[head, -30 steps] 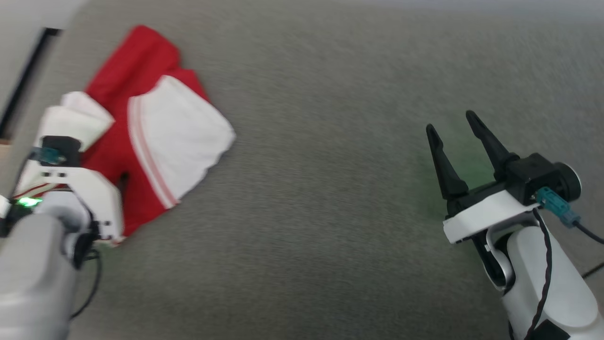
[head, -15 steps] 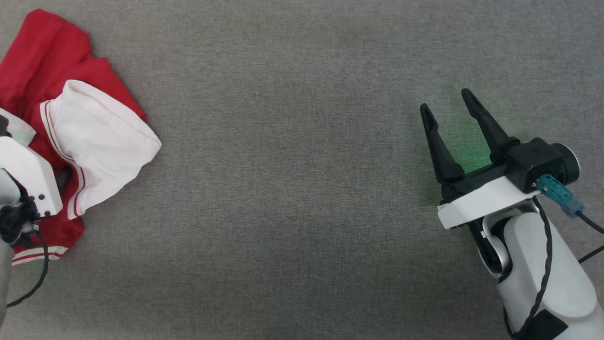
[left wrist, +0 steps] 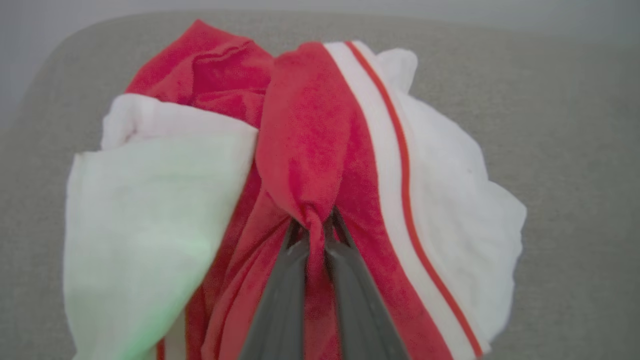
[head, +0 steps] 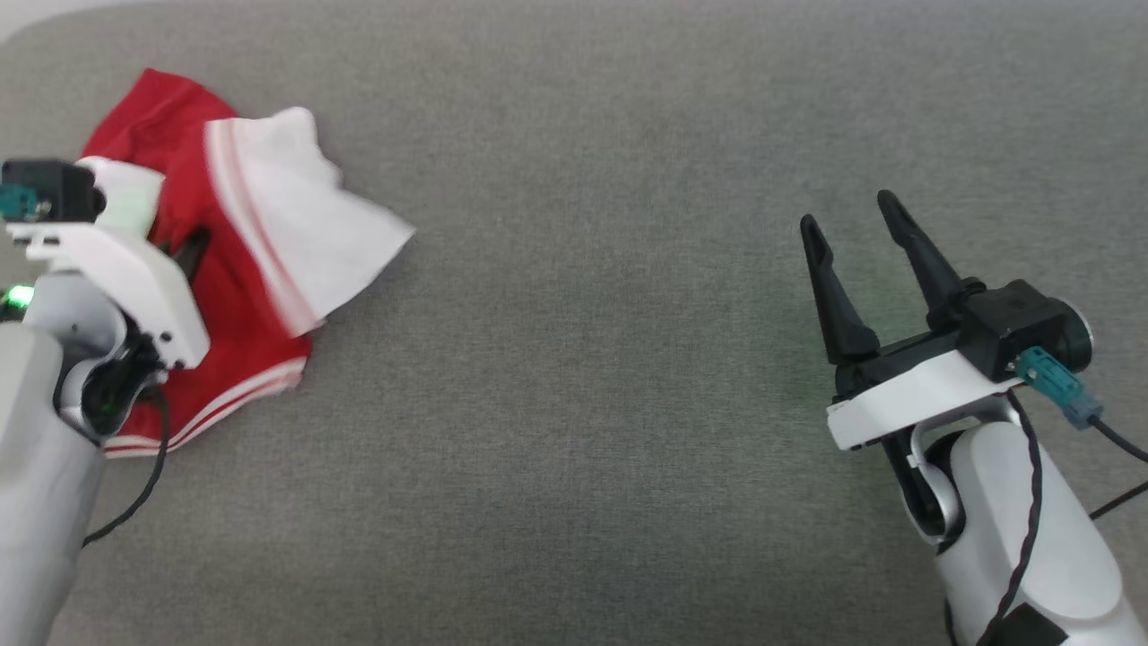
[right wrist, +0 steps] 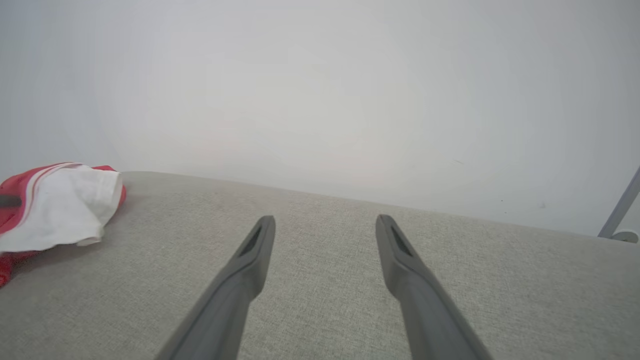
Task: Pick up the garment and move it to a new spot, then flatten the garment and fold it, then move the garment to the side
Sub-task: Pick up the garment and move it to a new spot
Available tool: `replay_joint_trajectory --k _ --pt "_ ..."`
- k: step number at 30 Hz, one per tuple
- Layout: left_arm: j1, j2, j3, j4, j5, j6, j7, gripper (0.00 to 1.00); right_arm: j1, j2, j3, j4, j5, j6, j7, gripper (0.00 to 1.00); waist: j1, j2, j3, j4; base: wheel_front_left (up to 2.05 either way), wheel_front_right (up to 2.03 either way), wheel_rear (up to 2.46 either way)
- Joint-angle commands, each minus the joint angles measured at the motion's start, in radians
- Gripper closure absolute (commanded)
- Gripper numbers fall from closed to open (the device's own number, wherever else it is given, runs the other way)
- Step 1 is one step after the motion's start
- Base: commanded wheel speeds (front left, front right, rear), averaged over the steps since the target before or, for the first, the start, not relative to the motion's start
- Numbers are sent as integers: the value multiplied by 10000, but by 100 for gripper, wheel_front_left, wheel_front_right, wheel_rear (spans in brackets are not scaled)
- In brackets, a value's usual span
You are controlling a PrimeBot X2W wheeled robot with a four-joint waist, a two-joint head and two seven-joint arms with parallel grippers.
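Over on the robot's left, the left fingers (left wrist: pixel 285 290) are clenched tight on the garment (head: pixel 235 309), and the left wrist view shows it well: the two dark fingers come together on a twisted pinch of red cloth (left wrist: pixel 305 125), the fabric puckered right at their tips. From the head view, the left arm (head: pixel 36 502) rises from the lower left corner, its pale forearm pointing up the picture. The white wrist block angles inward over the shirt, with one dark finger (head: pixel 191 249) poking out against the red. A green light (head: pixel 16 294) glows on that wrist, and a black cable (head: pixel 134 502) loops off below it.

The garment sits crumpled at the far left of the grey fabric worktop (head: pixel 583 359), near its rounded corner. A white sleeve (head: pixel 305 233) with striped trim flares out to the right of the pinch, and a second white sleeve (left wrist: pixel 150 210) bulges on the other side of the fingers. The striped hem (head: pixel 215 408) trails along the worktop below. How much of the bundle is off the surface, I cannot tell.

Over to the right side: the right arm (head: pixel 1022 511) comes up from the lower right corner, well apart from the shirt. Its right fingers (head: pixel 834 296) are spread wide and released, tilted up and slightly left, grasping nothing. The right wrist view has them (right wrist: pixel 240 280) parted above bare grey fabric, the garment (right wrist: pixel 55 210) far off at the left edge and a plain pale wall (right wrist: pixel 320 100) beyond.
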Motion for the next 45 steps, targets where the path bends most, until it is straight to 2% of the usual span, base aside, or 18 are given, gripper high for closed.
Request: replay_joint_trajectory --k 1,2,3,7,11,14,18,24,26,34,39,45 --pt "-141 83 -293 -647 -291 -34 -113 100 123 134 -45 -12 40 -3 -19 0 0 0 -282 -174 0 0 0" --pt "-141 83 -293 -647 -291 -34 -113 100 123 134 -45 -12 40 -3 -19 0 0 0 -282 -174 0 0 0" --pt "-185 134 -676 -1430 -601 -34 -75 100 204 189 -143 -29 66 -5 -17 0 0 0 -371 -340 0 0 0" --pt "-286 256 -1462 -2953 -1123 -35 90 100 320 397 -330 -134 133 -3 -17 0 0 0 -406 -816 0 0 0" --pt "-573 82 -2319 -4303 -1568 -35 188 100 449 544 -634 -225 223 -3 -19 0 0 0 -289 -1483 0 0 0" --pt "-922 -224 -2821 -5004 -1934 -35 268 100 497 658 -934 -302 315 -3 -17 0 0 0 -171 -1990 0 0 0" --pt "-1516 -964 -3629 -5436 -2427 -35 356 100 609 816 -1427 -451 447 -3 -17 0 0 0 31 -2562 0 0 0" --pt "-2253 -1966 -5084 -4505 -2985 -35 567 100 464 1013 -1823 -578 676 -3 -17 0 0 0 426 -3472 0 0 0" --pt "-2449 -2080 -5524 -4005 -3112 -35 610 100 413 1064 -1837 -587 736 -3 -17 0 0 0 546 -3765 0 0 0" --pt "-2935 -1715 -7075 -1898 -3314 -35 768 100 434 1124 -1802 -611 1281 -3 -17 0 0 0 914 -4600 0 0 0" --pt "-3086 -1429 -8230 -775 -2695 8 1243 100 476 1122 -1732 -636 1551 -3 -19 0 0 0 1061 -4782 0 0 0" --pt "-3046 -1303 -8654 -179 -2001 68 1575 99 347 1124 -1681 -617 1667 -3 -17 0 0 0 1155 -4835 0 0 0"
